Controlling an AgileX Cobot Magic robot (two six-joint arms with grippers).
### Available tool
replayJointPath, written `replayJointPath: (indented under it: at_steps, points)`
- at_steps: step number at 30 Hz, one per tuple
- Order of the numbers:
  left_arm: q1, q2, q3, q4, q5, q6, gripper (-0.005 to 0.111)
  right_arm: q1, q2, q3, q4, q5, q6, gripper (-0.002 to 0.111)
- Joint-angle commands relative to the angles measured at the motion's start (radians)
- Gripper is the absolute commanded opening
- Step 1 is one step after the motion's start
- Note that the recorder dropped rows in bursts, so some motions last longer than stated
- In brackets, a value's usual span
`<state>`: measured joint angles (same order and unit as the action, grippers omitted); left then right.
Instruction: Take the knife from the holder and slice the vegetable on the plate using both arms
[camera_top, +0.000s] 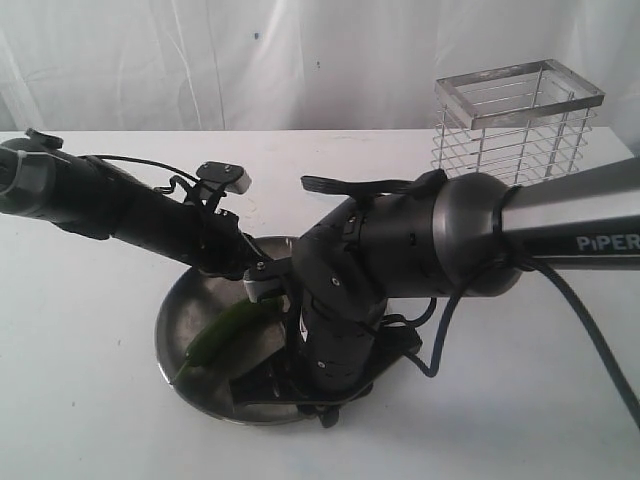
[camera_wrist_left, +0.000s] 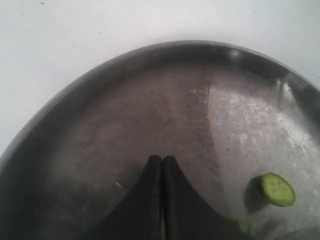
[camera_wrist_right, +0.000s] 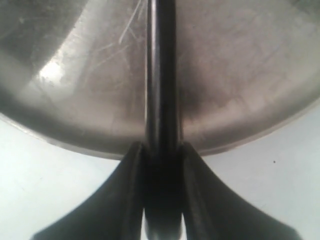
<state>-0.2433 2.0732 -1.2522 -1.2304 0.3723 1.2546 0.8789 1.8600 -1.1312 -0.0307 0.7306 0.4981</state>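
The steel plate (camera_top: 172, 318) lies at the table's front. On it rests the dark green vegetable (camera_top: 228, 328), its thin tail toward the front left. My left gripper (camera_wrist_left: 162, 159) is shut, fingers pressed together with nothing seen between them, low over the plate (camera_wrist_left: 125, 100) at the vegetable's far end (camera_top: 262, 290). A cut green slice (camera_wrist_left: 277, 189) lies on the plate nearby. My right gripper (camera_wrist_right: 161, 147) is shut on the knife (camera_wrist_right: 161, 75), whose dark length runs out over the plate (camera_wrist_right: 240, 100). In the exterior view the right gripper (camera_top: 305, 385) points down at the plate's near rim.
The wire holder (camera_top: 515, 125) stands at the back right, with nothing seen inside it. The thick right arm with its PiPER sleeve (camera_top: 560, 225) crosses from the right, a cable (camera_top: 590, 330) hanging below it. White table all round; white cloth behind.
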Motion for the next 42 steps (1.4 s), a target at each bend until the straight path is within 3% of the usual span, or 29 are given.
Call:
replayJointPath:
  at_steps: [1,20,27,37,42]
  points:
    - [0.002,0.021,0.008,0.059,0.022,-0.001,0.000,-0.002,-0.002,0.004,-0.003,0.004,-0.005,0.000]
    - [0.002,0.020,0.008,0.085,0.074,-0.003,0.000,-0.034,0.048,0.000,0.086,0.167,-0.133,0.000]
    - [0.002,0.008,0.002,0.000,0.100,0.001,0.000,-0.062,0.048,0.000,0.087,0.240,-0.202,0.000]
    - [0.002,-0.157,-0.035,-0.001,0.103,-0.026,0.000,-0.062,0.044,-0.004,0.119,0.247,-0.260,0.000]
    - [0.002,-0.265,-0.013,0.131,0.096,-0.193,0.000,-0.062,0.005,-0.024,0.115,0.216,-0.260,0.000]
